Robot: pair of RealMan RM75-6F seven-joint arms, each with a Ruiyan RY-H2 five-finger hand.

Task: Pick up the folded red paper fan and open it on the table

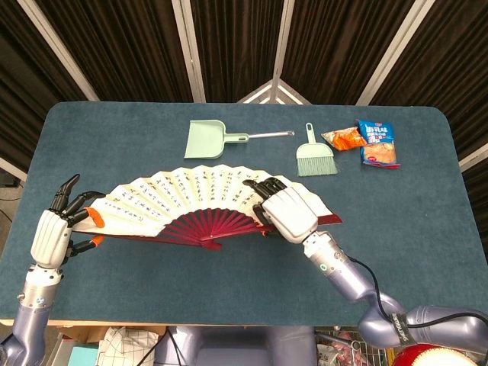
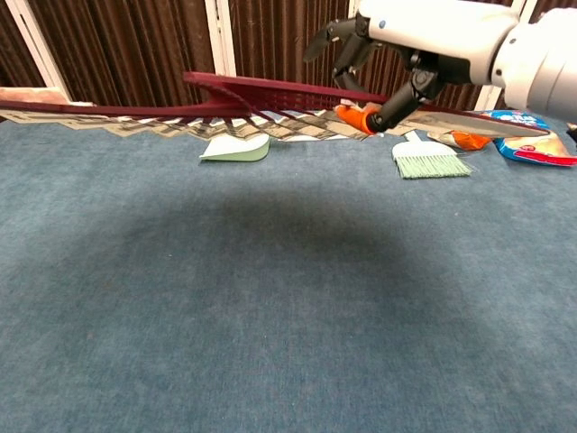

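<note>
The red paper fan (image 1: 183, 194) is spread wide, with a white inscribed leaf and dark red ribs (image 1: 221, 226), and is held level above the blue table (image 1: 412, 229). My left hand (image 1: 55, 232) pinches its left end near the table's left edge. My right hand (image 1: 290, 212) grips the right end guard, fingers lying over the leaf. In the chest view the fan (image 2: 261, 99) shows edge-on, clear of the table, with my right hand (image 2: 424, 36) around its right part. My left hand does not show there.
A pale green dustpan (image 1: 206, 139) and a small green brush (image 1: 314, 156) lie at the back middle. Two snack packs (image 1: 377, 143) sit at the back right. The table's front edge lies well clear of the fan.
</note>
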